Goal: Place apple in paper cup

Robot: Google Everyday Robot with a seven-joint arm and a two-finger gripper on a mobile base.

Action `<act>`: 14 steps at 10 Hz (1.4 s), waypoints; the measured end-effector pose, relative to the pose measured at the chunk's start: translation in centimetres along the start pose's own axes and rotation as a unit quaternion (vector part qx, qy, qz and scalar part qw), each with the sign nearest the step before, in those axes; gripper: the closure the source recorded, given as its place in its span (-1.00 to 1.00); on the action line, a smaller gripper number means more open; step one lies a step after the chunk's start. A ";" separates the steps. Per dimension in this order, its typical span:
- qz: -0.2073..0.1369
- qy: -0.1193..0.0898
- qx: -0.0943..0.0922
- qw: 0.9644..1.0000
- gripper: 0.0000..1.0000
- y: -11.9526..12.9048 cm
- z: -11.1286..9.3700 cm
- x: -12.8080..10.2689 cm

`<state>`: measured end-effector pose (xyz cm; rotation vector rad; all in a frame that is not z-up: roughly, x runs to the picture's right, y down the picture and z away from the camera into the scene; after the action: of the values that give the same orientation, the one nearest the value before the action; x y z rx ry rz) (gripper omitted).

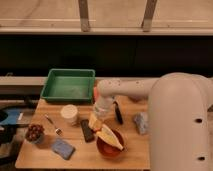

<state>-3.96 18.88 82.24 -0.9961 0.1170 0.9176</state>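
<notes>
The paper cup [69,114] is short and cream-white and stands upright on the wooden table [45,159], in front of the green tray. My gripper [97,118] hangs from the white arm that comes in from the right. It is low over the table, to the right of the cup and just behind the red-orange bowl [109,147]. A yellowish patch shows at the gripper's tip. I cannot tell whether it is the apple or the end of the pale yellow wedge [110,136] that lies in the bowl. No apple shows anywhere else.
A green tray [67,85] stands at the back left. A small clear cup of dark red-brown round things and a blue sponge [62,148] are at the front left. A dark bar [87,131] lies beside the gripper. A black object [118,113] and a grey-blue cloth [141,122] are to the right.
</notes>
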 end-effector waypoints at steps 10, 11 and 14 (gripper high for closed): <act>0.008 -0.108 0.036 0.993 1.00 -1.4 -8.7 0.6; 0.002 -0.116 0.044 0.992 1.00 -1.7 -9.7 0.0; -0.022 -0.129 0.058 0.990 1.00 -1.5 -11.4 -1.9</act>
<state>-0.62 8.67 77.63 -0.7618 -0.0697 0.9805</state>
